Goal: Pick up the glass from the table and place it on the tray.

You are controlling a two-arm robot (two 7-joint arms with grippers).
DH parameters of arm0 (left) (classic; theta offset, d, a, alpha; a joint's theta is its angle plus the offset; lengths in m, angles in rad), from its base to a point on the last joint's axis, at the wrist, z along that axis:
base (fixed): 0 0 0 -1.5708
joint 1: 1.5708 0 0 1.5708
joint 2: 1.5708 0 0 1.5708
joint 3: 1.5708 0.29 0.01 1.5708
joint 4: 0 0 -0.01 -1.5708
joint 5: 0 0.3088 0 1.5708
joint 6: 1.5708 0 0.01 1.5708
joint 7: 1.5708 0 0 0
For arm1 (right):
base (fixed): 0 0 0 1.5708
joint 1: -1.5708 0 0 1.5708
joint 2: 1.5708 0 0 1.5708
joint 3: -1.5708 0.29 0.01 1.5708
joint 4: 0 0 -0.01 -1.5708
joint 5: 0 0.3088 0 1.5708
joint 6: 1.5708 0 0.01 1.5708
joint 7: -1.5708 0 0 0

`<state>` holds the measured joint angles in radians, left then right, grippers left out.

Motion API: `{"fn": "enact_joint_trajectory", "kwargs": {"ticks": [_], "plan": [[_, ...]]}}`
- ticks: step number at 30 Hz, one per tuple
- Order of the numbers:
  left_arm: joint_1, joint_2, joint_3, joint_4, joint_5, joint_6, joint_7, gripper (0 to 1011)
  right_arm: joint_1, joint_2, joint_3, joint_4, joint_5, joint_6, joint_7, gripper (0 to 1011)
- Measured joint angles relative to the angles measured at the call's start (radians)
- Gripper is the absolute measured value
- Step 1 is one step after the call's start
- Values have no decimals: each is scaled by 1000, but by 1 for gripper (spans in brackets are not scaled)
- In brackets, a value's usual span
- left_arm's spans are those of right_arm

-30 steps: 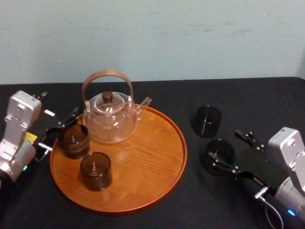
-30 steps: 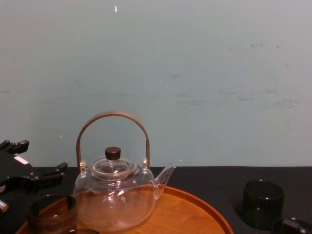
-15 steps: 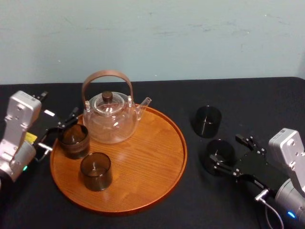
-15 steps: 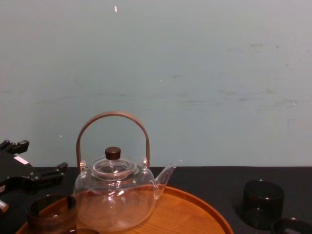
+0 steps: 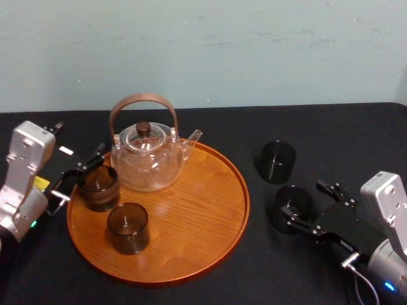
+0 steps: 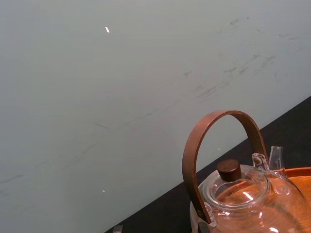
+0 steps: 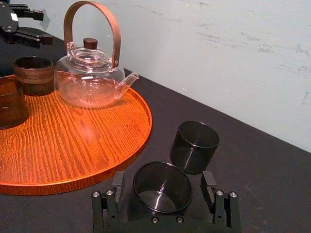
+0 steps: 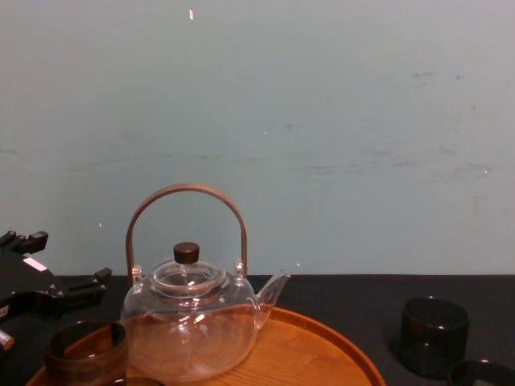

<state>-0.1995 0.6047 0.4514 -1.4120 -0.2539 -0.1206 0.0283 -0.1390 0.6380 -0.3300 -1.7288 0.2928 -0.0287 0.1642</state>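
Status: pick not yet made. Two dark glasses stand on the black worktop [image 5: 331, 133], right of the tray [image 5: 210, 210].
- Nearer dark glass [image 7: 163, 187]: upright, between the fingers of my right gripper [image 7: 163, 183]. The fingers are spread wide, one on each side, with a gap showing on both. I judge it bracketed but not yet gripped.
- Farther dark glass [image 7: 194, 147]: upright, just behind the nearer one, untouched.

Left to do, as I read it: close on the nearer glass, lift, carry it left over the rim, and set it on bare wood.

Tray contents:
- Clear glass teapot [image 5: 146, 159], bent wooden handle, lid on, at the back. No liquid that I can make out.
- Rear brown glass [image 5: 98, 186] at the left edge, and front brown glass [image 5: 128, 227] nearer me. Both are upright and look empty.
- The right half of the tray is bare, so there is room to set down.

My left gripper [image 5: 79, 173] sits at the tray's left rim, just beside the rear brown glass, fingers spread and holding nothing.
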Motion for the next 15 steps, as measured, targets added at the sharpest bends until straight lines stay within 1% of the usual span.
{"fn": "enact_joint_trajectory", "kwargs": {"ticks": [15], "plan": [[0, 0, 0, 0, 0, 0, 0, 1001, 0, 0, 0, 0, 0, 0, 0, 1002]]}}
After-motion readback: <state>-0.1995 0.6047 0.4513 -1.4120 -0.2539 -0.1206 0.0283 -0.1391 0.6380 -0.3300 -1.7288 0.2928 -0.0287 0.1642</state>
